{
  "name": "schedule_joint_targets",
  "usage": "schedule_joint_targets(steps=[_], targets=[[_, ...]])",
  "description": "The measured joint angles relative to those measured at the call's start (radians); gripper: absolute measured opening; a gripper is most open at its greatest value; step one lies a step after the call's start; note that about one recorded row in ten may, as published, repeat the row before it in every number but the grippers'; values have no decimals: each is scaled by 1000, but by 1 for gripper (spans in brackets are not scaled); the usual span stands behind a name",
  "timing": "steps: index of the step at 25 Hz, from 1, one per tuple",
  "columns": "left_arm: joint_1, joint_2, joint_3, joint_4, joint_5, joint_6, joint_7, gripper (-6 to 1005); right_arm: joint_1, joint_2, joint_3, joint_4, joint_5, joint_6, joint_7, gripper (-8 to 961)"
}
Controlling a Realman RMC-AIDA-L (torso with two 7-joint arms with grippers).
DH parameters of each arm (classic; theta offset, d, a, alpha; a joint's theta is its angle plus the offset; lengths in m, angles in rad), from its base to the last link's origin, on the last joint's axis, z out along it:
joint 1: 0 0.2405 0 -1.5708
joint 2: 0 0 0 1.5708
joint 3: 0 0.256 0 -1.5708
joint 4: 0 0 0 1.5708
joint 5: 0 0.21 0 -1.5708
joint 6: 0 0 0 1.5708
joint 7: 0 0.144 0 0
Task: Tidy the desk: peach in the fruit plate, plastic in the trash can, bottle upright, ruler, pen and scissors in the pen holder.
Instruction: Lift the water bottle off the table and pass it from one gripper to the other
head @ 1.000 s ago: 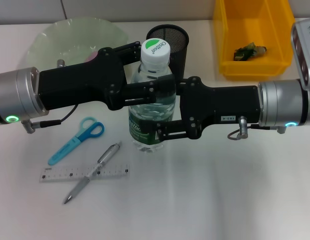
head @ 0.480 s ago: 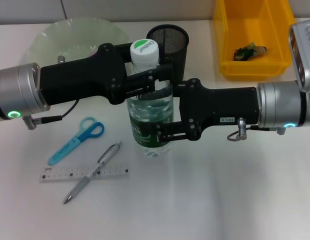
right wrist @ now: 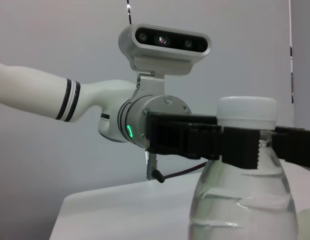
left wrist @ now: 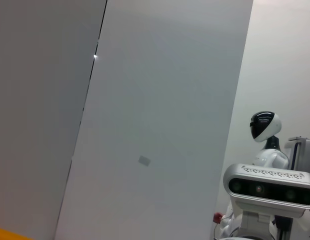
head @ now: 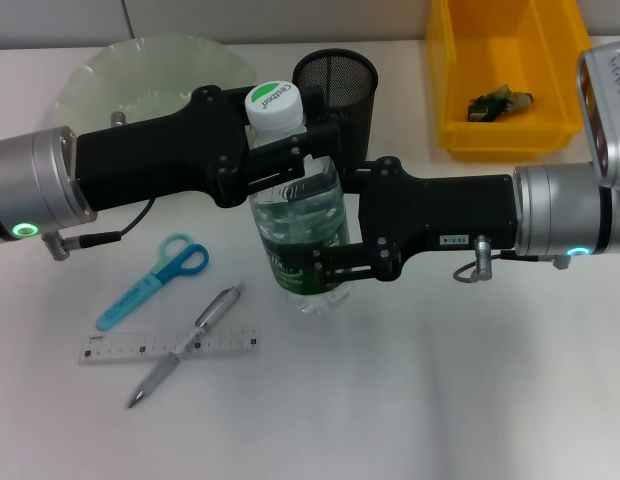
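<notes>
A clear water bottle with a white cap and green label is held up above the desk's middle, its cap leaning left. My left gripper is shut on its neck just under the cap. My right gripper is shut on its body at the label. The right wrist view shows the bottle close up, with the left gripper's fingers on its neck. Blue scissors, a silver pen and a clear ruler lie at the front left. A plastic scrap lies in the yellow bin. The peach is hidden.
A black mesh pen holder stands just behind the bottle. A glass fruit plate sits at the back left, partly behind my left arm. The left wrist view shows only a wall, another robot, my right arm's camera and the yellow bin's edge.
The bottle's cap has swung left and away while its base shifted slightly right. My left gripper closed on the neck. The right gripper stayed on the body.
</notes>
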Motion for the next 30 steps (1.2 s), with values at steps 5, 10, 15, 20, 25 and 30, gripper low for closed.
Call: schedule_joint_targets(steps=[5, 10, 15, 20, 25, 30], targets=[[1, 0, 0, 0, -1, -1, 1, 432, -5, 2, 0, 0, 4, 4, -12, 750], [-1, -1, 0, 0, 1, 0, -4, 432, -6, 2, 1, 4, 5, 5, -15, 750], [-5, -1, 3, 1, 2, 5, -3, 432, -8, 3, 3, 7, 7, 5, -26, 751], [-5, -1, 3, 1, -1, 10, -5, 432, -8, 3, 8, 17, 8, 5, -27, 751], [-5, -1, 2, 2, -3, 20, -6, 432, -4, 3, 10, 29, 9, 4, -27, 751], [-5, -1, 2, 3, -3, 25, -7, 433, -5, 3, 4, 30, 9, 5, -30, 751]])
